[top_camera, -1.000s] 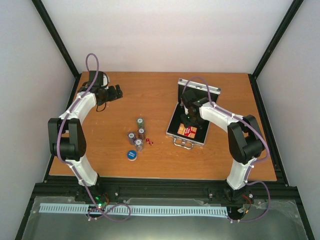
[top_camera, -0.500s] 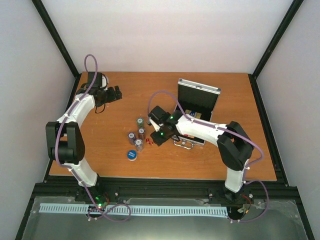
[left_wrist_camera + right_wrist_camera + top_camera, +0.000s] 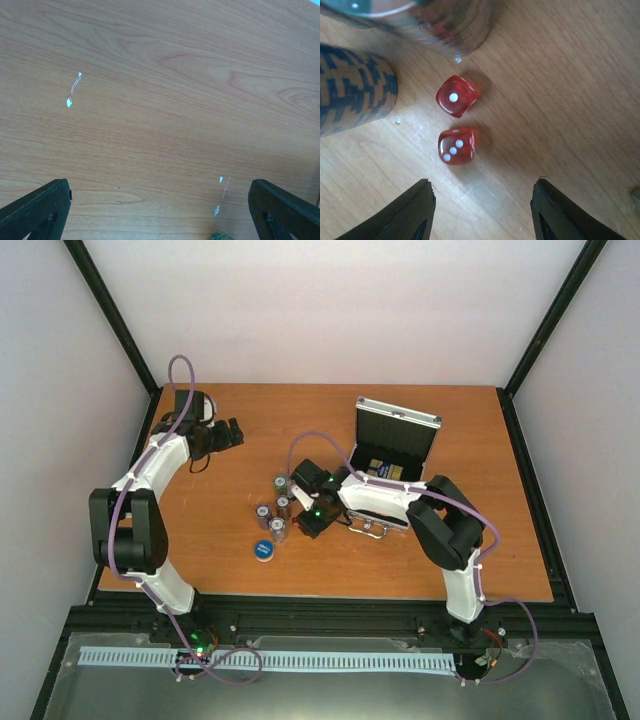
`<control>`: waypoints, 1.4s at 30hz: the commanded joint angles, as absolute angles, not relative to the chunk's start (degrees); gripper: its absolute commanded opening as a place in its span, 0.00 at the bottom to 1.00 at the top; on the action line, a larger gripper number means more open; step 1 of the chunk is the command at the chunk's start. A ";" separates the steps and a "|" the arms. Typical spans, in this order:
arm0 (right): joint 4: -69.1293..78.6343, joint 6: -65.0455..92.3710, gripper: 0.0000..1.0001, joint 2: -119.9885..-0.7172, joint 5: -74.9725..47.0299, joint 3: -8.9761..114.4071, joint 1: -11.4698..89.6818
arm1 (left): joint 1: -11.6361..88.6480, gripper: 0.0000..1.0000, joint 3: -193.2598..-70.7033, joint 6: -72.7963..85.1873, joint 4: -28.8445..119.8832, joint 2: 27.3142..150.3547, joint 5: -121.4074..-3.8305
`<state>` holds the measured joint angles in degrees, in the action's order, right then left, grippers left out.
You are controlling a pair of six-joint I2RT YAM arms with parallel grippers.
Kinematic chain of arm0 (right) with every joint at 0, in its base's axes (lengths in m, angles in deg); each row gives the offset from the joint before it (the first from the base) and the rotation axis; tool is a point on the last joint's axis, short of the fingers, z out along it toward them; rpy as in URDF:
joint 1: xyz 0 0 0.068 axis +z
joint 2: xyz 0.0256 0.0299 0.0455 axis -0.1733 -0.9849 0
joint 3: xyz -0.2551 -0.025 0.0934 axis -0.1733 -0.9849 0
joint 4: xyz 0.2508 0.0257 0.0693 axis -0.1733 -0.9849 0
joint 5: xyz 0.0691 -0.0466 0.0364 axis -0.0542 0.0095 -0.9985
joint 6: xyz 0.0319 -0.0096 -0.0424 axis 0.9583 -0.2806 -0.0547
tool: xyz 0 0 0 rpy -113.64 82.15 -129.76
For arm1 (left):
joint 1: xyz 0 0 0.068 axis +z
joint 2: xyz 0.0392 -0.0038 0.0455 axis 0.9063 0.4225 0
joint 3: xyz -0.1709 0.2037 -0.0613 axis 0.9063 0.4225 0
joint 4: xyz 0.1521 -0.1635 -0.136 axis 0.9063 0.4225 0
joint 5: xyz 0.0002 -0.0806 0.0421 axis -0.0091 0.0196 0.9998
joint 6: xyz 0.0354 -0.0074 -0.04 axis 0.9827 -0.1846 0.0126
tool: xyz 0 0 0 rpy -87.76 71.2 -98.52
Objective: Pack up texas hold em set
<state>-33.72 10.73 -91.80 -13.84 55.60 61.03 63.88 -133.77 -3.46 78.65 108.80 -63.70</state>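
Note:
The silver case [image 3: 398,426] stands open at the right, with the card boxes [image 3: 380,468] lying in its black lining. Several short chip stacks [image 3: 281,484] stand mid-table, and the blue disc [image 3: 264,550] lies in front of them. My right gripper [image 3: 303,523] is open and low beside the stacks. In the right wrist view, two red dice [image 3: 456,145] lie on the wood just ahead of my open right gripper [image 3: 482,210], next to a striped chip stack [image 3: 355,95]. My left gripper [image 3: 228,432] is open and empty at the far left, and the left wrist view shows it [image 3: 160,210] over bare wood.
The wooden table [image 3: 200,560] is framed by black posts and white walls. The case's handle [image 3: 368,528] faces the near edge, close to my right wrist. A second chip stack [image 3: 440,22] stands just beyond the dice.
My right arm has left the case and swung left to the dice beside the chip stacks. The card boxes stay in the case. My left arm has hardly moved.

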 commanded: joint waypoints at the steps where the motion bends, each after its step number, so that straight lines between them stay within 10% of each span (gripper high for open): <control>1: -31.73 9.04 0.54 -94.56 -14.44 58.19 61.58 | 64.39 1.00 -133.64 -4.34 78.35 106.92 -63.25; 10: -30.89 9.66 0.50 -98.28 -13.43 61.02 62.23 | 64.42 1.00 -134.16 -3.55 79.17 106.69 -62.49; 20: -32.64 9.41 0.14 -97.84 -12.44 60.80 62.27 | 64.41 1.00 -134.21 -2.92 79.41 106.99 -62.53; 42: -37.05 12.20 0.12 -82.24 0.60 54.53 48.25 | 64.39 1.00 -134.55 -2.21 78.69 108.48 -63.76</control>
<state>-36.34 11.27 -83.61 -3.61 58.73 53.31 63.90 -133.39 -3.35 78.95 108.60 -63.11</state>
